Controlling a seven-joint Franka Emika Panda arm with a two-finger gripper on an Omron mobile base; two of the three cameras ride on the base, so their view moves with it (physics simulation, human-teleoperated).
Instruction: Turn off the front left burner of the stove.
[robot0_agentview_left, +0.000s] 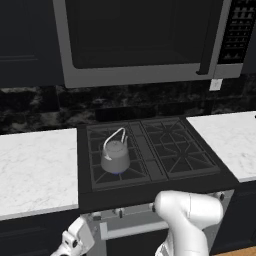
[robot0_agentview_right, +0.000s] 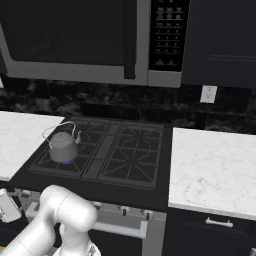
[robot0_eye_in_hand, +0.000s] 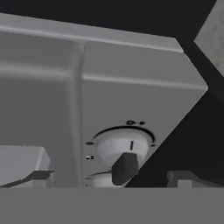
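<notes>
Left base view: one stove (robot0_agentview_left: 155, 192), black cooktop with four grate sections, sits between two white marble tabletop runs, left (robot0_agentview_left: 35, 167) and right (robot0_agentview_left: 232, 137). One grey kettle (robot0_agentview_left: 115, 155) with a wire handle stands on the front left burner (robot0_agentview_left: 118, 172); a blue flame glow shows under it. The other three grates look unlit. One dark microwave (robot0_agentview_left: 145, 40) with a silver frame hangs above. Small round knobs run along the silver stove front over one bar handle (robot0_agentview_left: 135, 230); exact knob count unclear, the arm covers some. The white arm bends low in front of the stove, with the hand down at the front's left end.

Right base view: same scene, kettle (robot0_agentview_right: 62, 146) on the near-left grate with blue glow, one wall outlet (robot0_agentview_right: 208, 93) on the dark backsplash.

Hand view: one round silver knob (robot0_eye_in_hand: 124, 146) with a dark index line, close up on the silver front panel. The tool (robot0_eye_in_hand: 109, 177) has two dark fingertips apart at left and right, looking open, nothing gripped; a dark piece (robot0_eye_in_hand: 124, 168) overlaps the knob's lower edge.
</notes>
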